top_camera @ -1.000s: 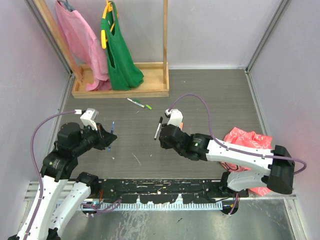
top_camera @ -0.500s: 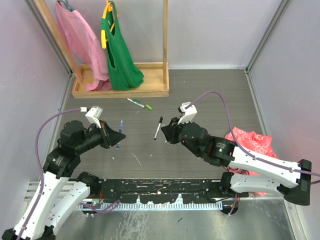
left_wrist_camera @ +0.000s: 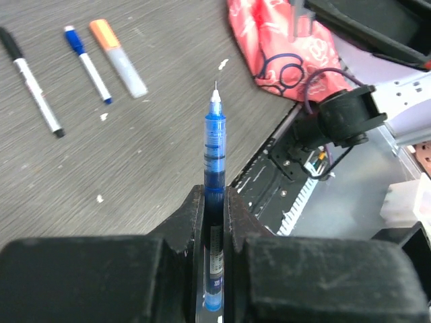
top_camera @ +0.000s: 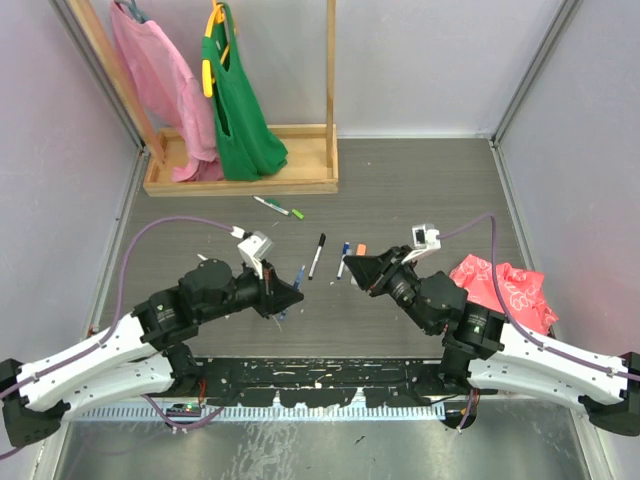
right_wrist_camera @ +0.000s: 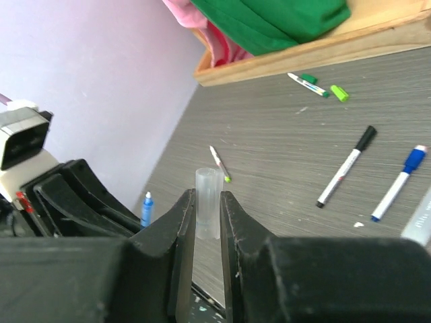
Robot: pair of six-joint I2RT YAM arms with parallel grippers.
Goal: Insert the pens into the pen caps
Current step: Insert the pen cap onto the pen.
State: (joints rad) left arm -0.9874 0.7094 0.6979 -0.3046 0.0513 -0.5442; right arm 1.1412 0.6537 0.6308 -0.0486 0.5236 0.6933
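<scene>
Blue pen (left_wrist_camera: 214, 138): see-through blue barrel, fine white needle tip, uncapped. It sits crosswise in the left claw (left_wrist_camera: 214, 202), which is clamped tight on its rear half. The right claw (right_wrist_camera: 207, 214) is closed on a short clear cap (right_wrist_camera: 209, 185) that pokes up out of the fingers. In the top view the two claws face each other over the middle of the tabletop (top_camera: 420, 190), with pen tip and cap apart, not joined. Lying between them, side by side, are a black-capped pen (top_camera: 317, 256), a blue-capped pen (top_camera: 343, 260) and an orange-capped marker (left_wrist_camera: 124, 67). Further back lies a green pen (top_camera: 272, 207) with a light green cap (top_camera: 297, 213) just beside it. Versus a second ago, the left claw with the blue pen has swung in from the left side toward centre. The right claw has pulled back to the right, and the black-capped pen lies in the same spot. The blue-capped pen and orange-capped marker now show.
</scene>
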